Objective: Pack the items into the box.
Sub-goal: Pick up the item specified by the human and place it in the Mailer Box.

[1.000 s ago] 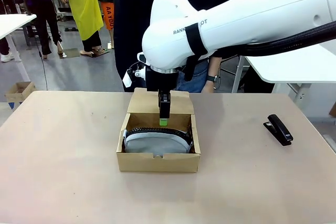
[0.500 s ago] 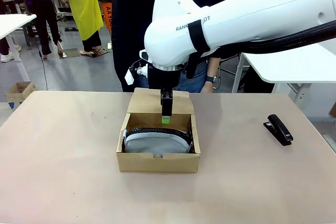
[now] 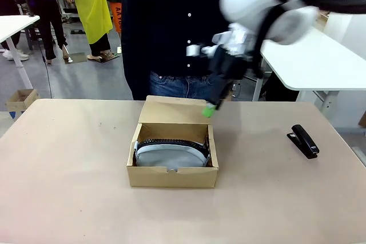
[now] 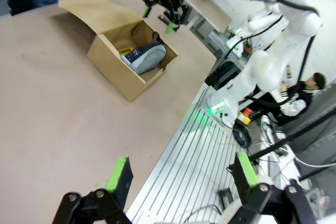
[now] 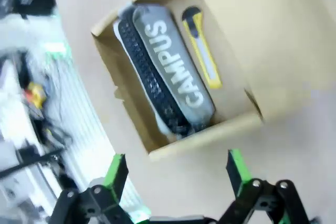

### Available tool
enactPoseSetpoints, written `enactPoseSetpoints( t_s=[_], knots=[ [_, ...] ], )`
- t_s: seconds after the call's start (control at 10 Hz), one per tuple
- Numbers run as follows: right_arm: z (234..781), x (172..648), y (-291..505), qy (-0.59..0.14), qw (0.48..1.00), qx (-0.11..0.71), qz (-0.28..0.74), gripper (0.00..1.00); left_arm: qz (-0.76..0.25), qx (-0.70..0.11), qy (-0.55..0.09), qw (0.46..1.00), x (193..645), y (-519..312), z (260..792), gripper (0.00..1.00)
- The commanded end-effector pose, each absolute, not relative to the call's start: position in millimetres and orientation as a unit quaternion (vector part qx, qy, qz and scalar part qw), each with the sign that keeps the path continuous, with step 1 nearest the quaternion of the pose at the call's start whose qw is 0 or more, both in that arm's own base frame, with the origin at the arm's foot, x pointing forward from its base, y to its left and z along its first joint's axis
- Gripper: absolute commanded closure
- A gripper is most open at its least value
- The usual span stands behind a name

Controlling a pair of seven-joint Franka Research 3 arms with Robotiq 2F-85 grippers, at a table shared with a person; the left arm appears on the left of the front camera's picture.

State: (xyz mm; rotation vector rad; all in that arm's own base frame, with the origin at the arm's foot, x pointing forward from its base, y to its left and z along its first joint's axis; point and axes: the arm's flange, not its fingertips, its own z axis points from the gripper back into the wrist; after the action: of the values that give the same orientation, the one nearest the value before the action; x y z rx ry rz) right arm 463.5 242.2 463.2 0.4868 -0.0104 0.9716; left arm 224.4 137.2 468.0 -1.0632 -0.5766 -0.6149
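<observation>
On the beige worktop [image 3: 68,187] the open box [image 3: 171,176] holds pouch [image 5: 173,69] and knife [image 5: 202,51] side by side, both arms' jaws stand wide and empty, so packing looks finished and the next move is probably withdrawing the right arm.

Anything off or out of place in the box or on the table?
Nothing stands out. The pouch and knife lie side by side in the box, flap open. A stapler sits apart on the table. The left gripper and right gripper are open, empty.

Robotics lab — white worktables [image 3: 320,67], aluminium rail frame [image 4: 184,150], people [image 3: 94,1] standing about
</observation>
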Motion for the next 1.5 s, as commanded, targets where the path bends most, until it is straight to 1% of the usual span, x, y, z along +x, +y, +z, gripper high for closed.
enactPoseSetpoints(
  t_s=[0.0,0.2,0.3,0.4,0.6,0.8,0.9,1.0,1.4],
  knots=[
    [461.8,407.7,153.7,-0.105,0.898,0.312,0.292,0.0,-0.29,-0.497,-0.276,0.77,223.8,137.8,469.7,0.0],
    [457.4,357.8,63.1,-0.185,0.88,0.394,0.189,0.0,-0.29,-0.497,-0.276,0.77,223.8,137.8,469.7,0.0],
    [451.5,334.8,26.1,-0.205,0.853,0.448,0.173,0.0,-0.29,-0.497,-0.276,0.77,223.8,137.8,469.7,0.0],
    [443.6,307.4,-10.1,-0.252,0.81,0.502,0.166,0.0,-0.29,-0.497,-0.276,0.77,223.8,137.8,469.7,0.0],
    [415.5,260.7,-63.0,-0.286,0.779,0.555,0.065,0.0,-0.29,-0.497,-0.276,0.77,223.8,137.8,469.7,0.0],
    [378.0,227.6,-87.6,-0.306,0.759,0.574,0.004,0.0,-0.29,-0.497,-0.276,0.77,223.8,137.8,469.7,0.0],
    [362.6,221.2,-88.7,-0.296,0.761,0.578,-0.001,0.0,-0.29,-0.497,-0.276,0.77,223.8,137.8,469.7,0.0],
    [437.2,288.0,-128.4,-0.293,0.774,0.56,0.016,0.0,-0.29,-0.497,-0.276,0.77,223.8,137.8,469.7,0.0],
    [437.2,288.0,-128.4,-0.293,0.774,0.56,0.016,0.0,-0.29,-0.497,-0.276,0.77,223.8,137.8,469.7,0.0]
  ],
)
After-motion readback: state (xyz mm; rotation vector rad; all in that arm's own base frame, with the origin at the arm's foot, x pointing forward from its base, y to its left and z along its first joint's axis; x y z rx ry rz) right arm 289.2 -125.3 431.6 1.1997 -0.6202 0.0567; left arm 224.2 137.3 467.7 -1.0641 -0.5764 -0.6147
